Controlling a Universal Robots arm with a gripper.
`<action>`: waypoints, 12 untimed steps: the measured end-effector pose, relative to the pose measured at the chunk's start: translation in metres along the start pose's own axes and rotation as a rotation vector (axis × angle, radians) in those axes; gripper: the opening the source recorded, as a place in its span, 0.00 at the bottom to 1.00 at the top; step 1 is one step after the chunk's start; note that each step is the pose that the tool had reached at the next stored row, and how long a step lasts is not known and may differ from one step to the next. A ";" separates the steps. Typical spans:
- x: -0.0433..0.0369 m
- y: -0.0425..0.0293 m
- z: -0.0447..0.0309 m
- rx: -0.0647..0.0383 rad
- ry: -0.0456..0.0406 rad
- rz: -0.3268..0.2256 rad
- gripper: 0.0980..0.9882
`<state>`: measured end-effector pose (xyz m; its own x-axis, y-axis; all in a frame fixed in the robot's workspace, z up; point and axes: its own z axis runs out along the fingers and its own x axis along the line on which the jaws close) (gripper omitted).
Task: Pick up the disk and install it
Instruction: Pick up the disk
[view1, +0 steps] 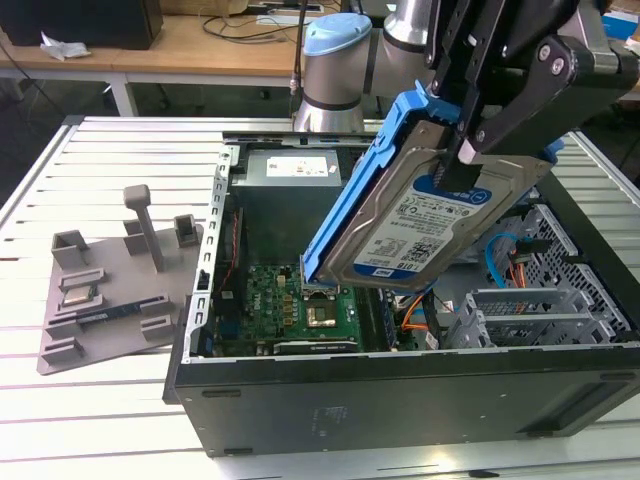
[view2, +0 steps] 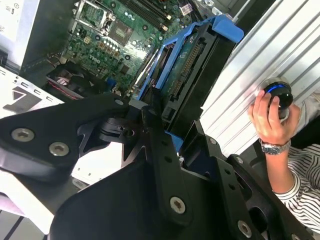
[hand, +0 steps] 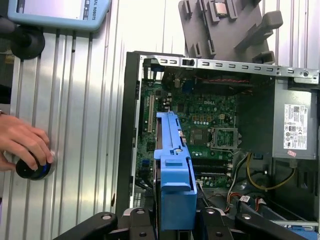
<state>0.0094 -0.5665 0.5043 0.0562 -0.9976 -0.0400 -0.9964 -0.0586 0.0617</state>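
the gripper (view1: 462, 150) is clamped on the disk (view1: 430, 225) and holds it up in the air, tilted, over the open computer case (view1: 400, 390) — in the exterior view its low end points to seven o'clock, above the green board (view1: 270, 290). the grey tray (view1: 110, 300) lies at nine o'clock from the case — right beside it. a hand (view2: 267, 117) rests on a round knob (view2: 279, 94).

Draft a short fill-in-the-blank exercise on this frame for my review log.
1. The gripper holds the disk tilted ____ the open computer case.
2. The disk's carrier bracket is coloured ____.
3. The grey tray lies on the exterior view's ____ of the case.
Missing words: above; blue; left.
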 end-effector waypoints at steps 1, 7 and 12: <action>0.0001 0.0000 0.0000 0.000 0.0000 0.000 0.30; 0.0004 -0.0044 -0.0003 0.000 0.0000 0.000 0.30; 0.0009 -0.0142 -0.0009 0.000 0.0002 0.000 0.30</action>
<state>0.0236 -0.5667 0.5043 0.0561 -0.9976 -0.0399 -0.9964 -0.0585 0.0617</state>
